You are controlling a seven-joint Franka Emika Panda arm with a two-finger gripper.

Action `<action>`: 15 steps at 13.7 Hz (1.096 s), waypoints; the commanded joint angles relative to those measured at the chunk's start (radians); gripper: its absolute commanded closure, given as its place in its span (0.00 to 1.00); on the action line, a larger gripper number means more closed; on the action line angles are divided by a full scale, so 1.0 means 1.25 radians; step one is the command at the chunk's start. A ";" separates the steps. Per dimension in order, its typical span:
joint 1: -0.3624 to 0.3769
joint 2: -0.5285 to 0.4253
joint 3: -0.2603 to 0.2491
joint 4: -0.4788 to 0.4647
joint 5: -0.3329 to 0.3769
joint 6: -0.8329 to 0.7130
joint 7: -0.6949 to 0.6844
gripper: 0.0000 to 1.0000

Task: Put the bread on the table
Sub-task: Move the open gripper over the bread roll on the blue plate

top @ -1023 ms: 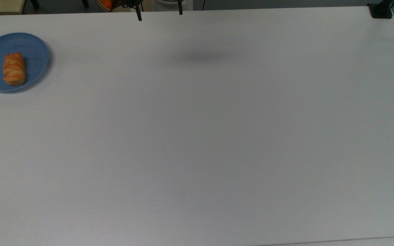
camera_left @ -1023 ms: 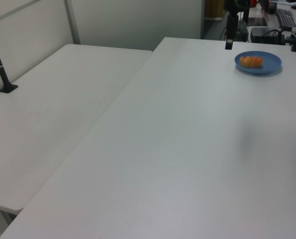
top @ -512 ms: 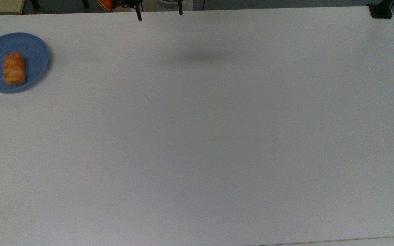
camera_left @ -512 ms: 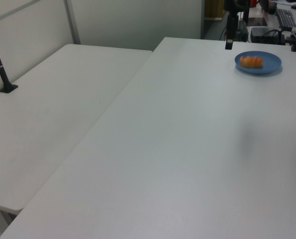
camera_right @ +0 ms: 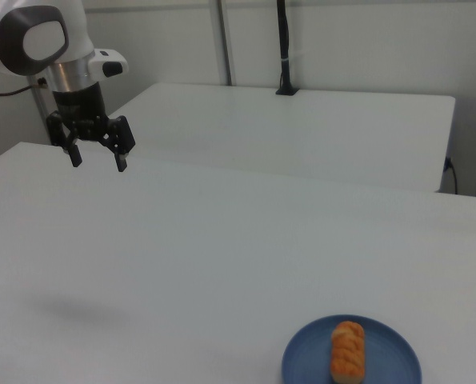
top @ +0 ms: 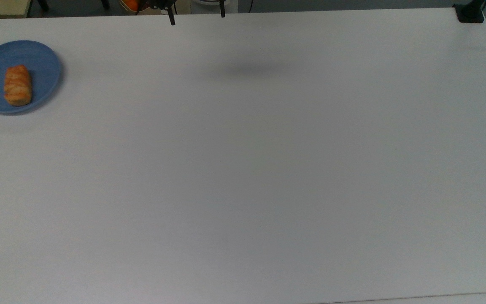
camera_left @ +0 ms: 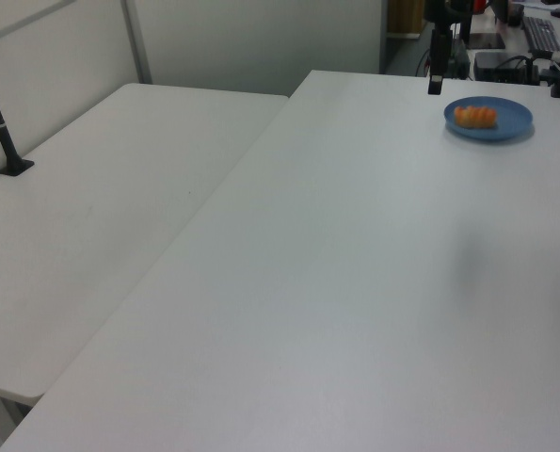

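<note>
While the black two-finger claw (camera_right: 98,158) hung with its fingers spread and empty above the plain white matte tabletop (top: 268,169), the small golden-orange braided bread (top: 17,85) lay well apart from it, toward the top view's left, on a round blue plate (top: 42,63).

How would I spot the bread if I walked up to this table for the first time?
Start with the big white table and find the round blue plate near its edge, at the top view's far left. The bread lies on that plate: a small oblong golden-orange roll with a braided top, the only food on the tabletop.
</note>
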 commanded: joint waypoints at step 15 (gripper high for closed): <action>-0.138 0.045 -0.197 0.034 -0.072 0.004 -0.507 0.00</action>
